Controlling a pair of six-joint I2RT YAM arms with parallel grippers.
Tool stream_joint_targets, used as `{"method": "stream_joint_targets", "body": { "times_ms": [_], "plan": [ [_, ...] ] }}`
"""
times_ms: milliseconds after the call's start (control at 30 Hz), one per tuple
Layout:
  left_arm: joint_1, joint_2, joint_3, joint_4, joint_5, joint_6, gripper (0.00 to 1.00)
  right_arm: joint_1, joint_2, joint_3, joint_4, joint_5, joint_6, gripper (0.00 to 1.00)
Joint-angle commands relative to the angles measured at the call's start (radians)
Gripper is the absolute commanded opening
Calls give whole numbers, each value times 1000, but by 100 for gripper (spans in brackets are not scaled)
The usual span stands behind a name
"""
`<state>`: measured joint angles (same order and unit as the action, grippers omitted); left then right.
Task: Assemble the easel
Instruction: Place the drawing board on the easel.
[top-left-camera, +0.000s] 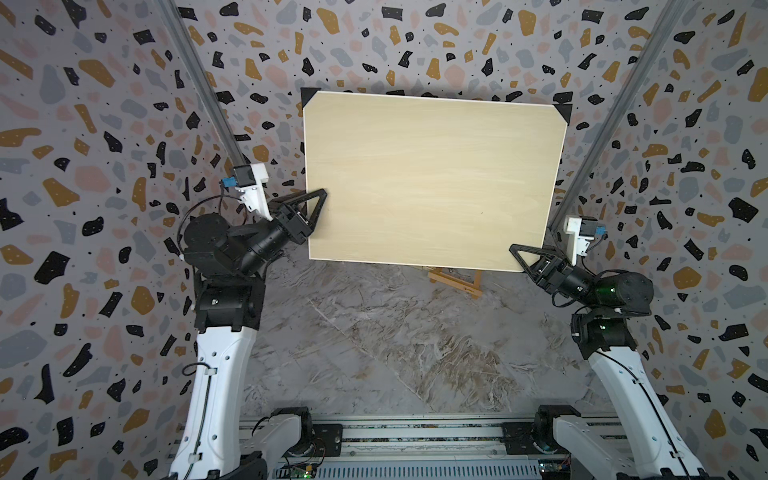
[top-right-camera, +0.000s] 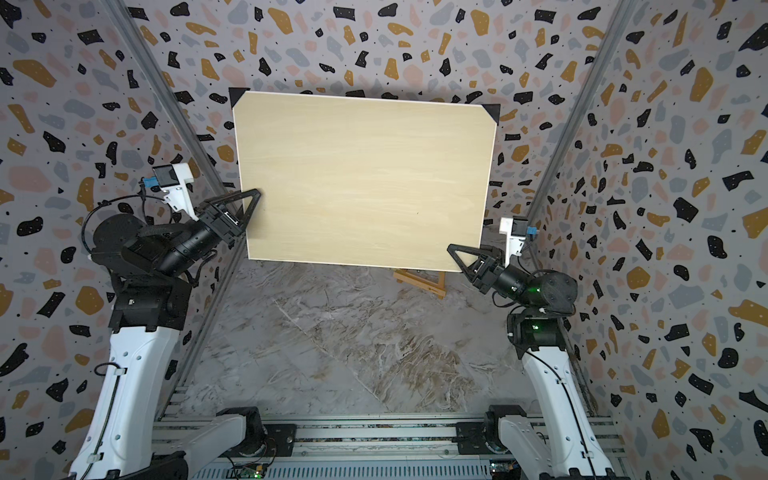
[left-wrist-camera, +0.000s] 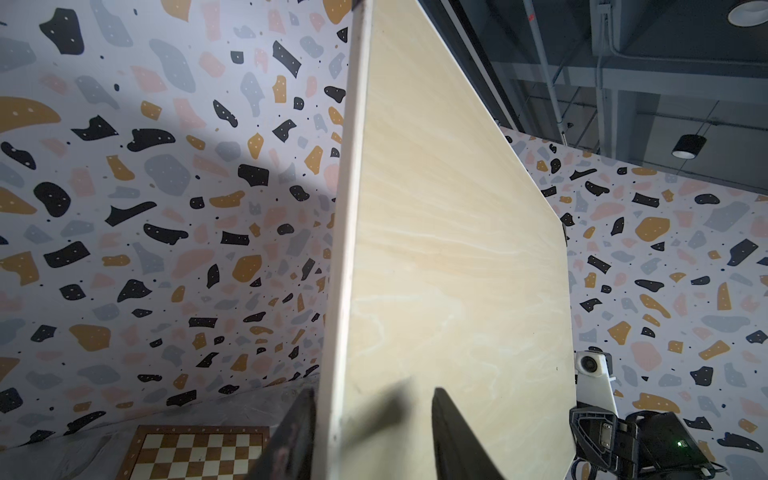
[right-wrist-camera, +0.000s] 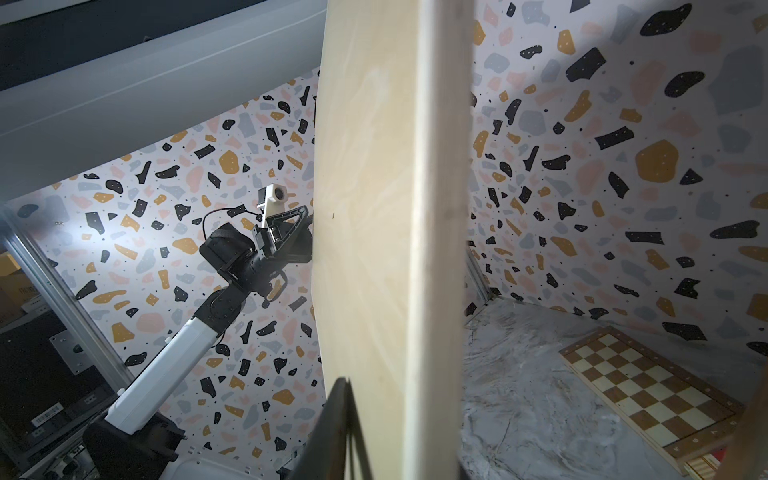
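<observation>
Our right gripper (top-left-camera: 517, 252) clamps the board (top-left-camera: 432, 178) at its corner; the left gripper (top-left-camera: 319, 198) straddles its edge (clamped or not, we cannot tell); the easel (top-left-camera: 457, 282) shows just beneath, nearer the right.
</observation>
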<state>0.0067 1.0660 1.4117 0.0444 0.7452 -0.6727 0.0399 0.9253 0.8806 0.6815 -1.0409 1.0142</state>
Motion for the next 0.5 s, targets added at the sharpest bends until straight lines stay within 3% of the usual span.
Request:
{"method": "stream_joint_targets", "body": {
  "times_ms": [0, 200, 333, 467],
  "plan": [
    [-221, -67, 82, 40, 586, -108, 42, 107, 40, 70, 43, -100, -91, 0],
    [-240, -54, 138, 65, 642, -136, 42, 99, 74, 102, 41, -133, -39, 0],
    [-246, -73, 145, -69, 675, 10, 42, 61, 60, 73, 100, -170, 56, 0],
    [-248, -42, 172, -85, 705, -4, 41, 45, 30, 64, 107, -200, 81, 0]
  ]
}}
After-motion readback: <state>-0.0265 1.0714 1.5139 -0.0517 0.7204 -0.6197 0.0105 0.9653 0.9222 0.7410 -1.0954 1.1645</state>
